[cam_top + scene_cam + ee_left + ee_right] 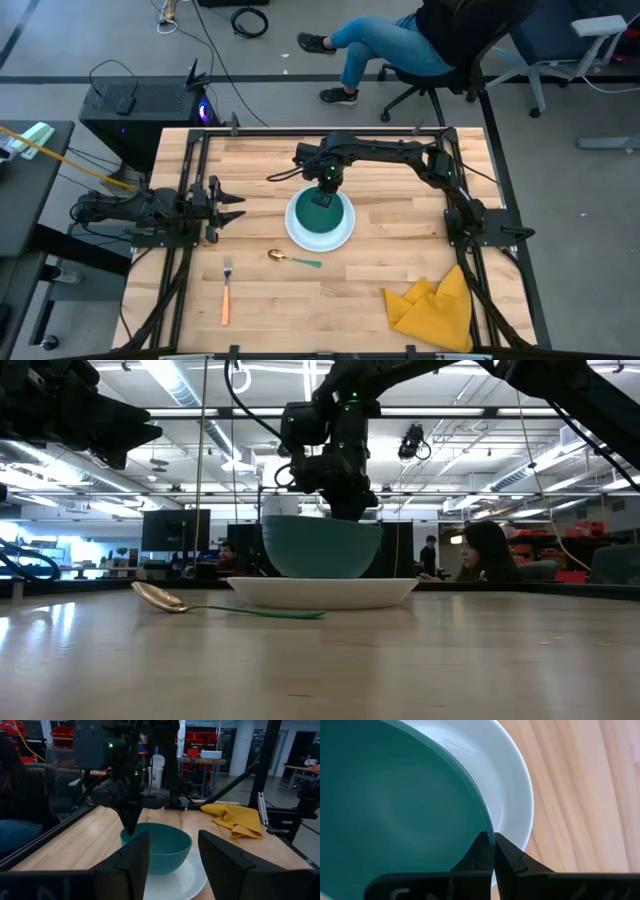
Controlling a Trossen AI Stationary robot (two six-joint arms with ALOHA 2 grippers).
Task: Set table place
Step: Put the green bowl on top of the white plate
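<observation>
From above I see a counter of light wooden planks in a black frame. Near its middle sits a round white plate, and a teal bowl rests on it. My right end effector reaches in from the far right side and hangs over the bowl's far rim. In the right wrist view its two dark fingers are pinched together on the bowl's thin rim, one inside the bowl and one outside. From counter height, the bowl appears to sit in the plate, though I cannot tell whether it fully touches.

My left end effector waits at the left side of the counter, well apart from the plate, with its fingers spread and holding nothing.

A gold spoon with a teal handle lies on the counter just beside the plate's near left edge. An orange-handled fork lies farther toward the near left, apart from the spoon. A crumpled yellow cloth sits near the right front corner.

Beyond the counter, a person sits in an office chair.
</observation>
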